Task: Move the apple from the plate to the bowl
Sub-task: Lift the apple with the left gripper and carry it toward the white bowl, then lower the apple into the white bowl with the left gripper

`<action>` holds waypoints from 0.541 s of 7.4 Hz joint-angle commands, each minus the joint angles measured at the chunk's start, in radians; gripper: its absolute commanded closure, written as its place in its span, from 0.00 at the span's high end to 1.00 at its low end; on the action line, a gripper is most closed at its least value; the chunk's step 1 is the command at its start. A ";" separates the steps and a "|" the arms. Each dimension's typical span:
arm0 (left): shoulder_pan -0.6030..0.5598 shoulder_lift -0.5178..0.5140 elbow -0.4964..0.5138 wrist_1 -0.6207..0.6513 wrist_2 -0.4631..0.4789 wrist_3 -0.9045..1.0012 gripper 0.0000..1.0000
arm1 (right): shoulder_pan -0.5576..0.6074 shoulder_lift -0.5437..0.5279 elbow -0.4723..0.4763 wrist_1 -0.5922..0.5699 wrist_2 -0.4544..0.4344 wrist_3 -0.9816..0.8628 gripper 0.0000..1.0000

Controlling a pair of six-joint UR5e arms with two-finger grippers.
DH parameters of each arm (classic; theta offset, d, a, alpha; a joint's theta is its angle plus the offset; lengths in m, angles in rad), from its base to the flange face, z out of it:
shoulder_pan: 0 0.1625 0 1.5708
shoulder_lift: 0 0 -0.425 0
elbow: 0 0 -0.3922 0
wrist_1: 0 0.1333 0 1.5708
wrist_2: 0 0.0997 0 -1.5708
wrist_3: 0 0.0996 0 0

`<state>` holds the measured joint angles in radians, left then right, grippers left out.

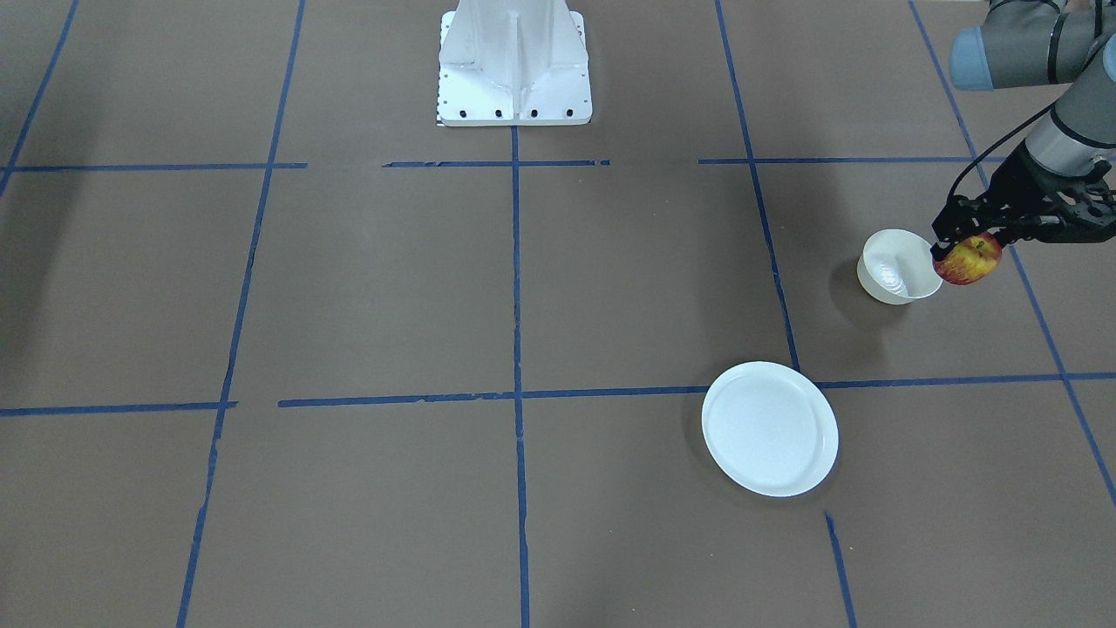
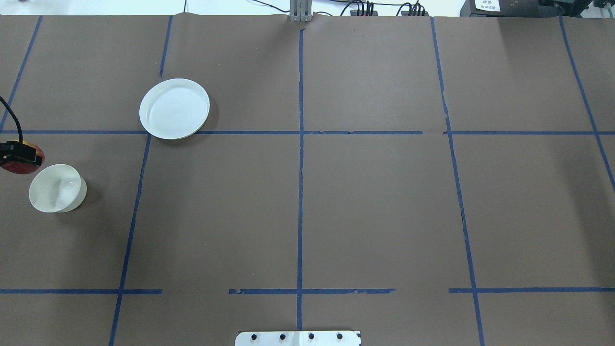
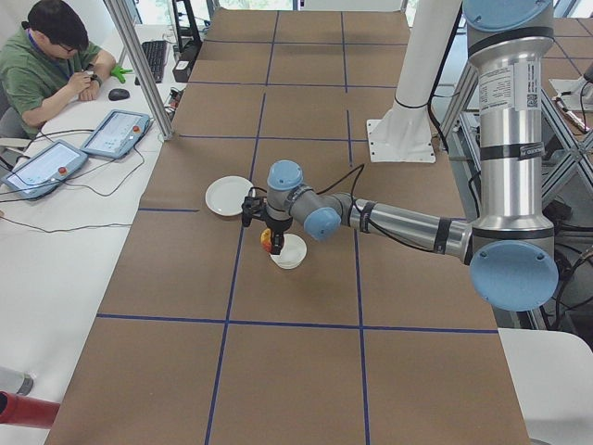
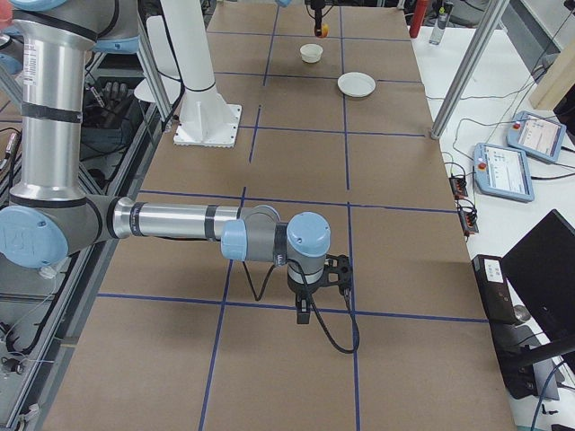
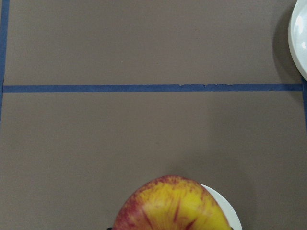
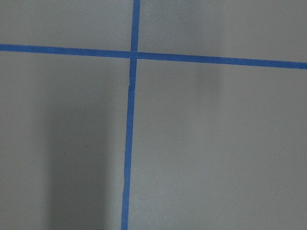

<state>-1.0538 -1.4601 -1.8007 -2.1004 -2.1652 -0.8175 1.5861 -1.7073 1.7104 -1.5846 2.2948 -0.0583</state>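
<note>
My left gripper (image 1: 966, 249) is shut on the red and yellow apple (image 1: 969, 260) and holds it in the air just beside the small deep white bowl (image 1: 898, 266), over its outer rim. The bowl is empty. In the overhead view the apple (image 2: 19, 161) sits at the far left edge, just beyond the bowl (image 2: 55, 188). The left wrist view shows the apple (image 5: 172, 206) with the bowl's rim (image 5: 230, 211) behind it. The flat white plate (image 1: 769, 429) lies empty, apart from the bowl. My right gripper (image 4: 305, 310) hangs low over the table far away; I cannot tell whether it is open.
The robot's white base (image 1: 514, 65) stands at the table's middle edge. Blue tape lines cross the brown table. A person (image 3: 51, 56) sits at a side table with tablets (image 3: 116, 133). The bowl stands near the table's left end.
</note>
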 commanded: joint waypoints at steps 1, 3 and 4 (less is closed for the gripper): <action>0.064 0.000 0.064 -0.104 0.005 -0.107 0.56 | 0.000 0.000 0.000 0.000 0.000 0.000 1.00; 0.118 0.000 0.063 -0.104 0.057 -0.166 0.56 | 0.000 0.000 0.000 0.000 0.000 0.000 1.00; 0.133 0.000 0.069 -0.104 0.068 -0.181 0.56 | 0.000 0.000 0.000 0.000 0.000 0.000 1.00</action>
<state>-0.9465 -1.4607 -1.7379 -2.2017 -2.1172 -0.9725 1.5861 -1.7073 1.7104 -1.5846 2.2948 -0.0583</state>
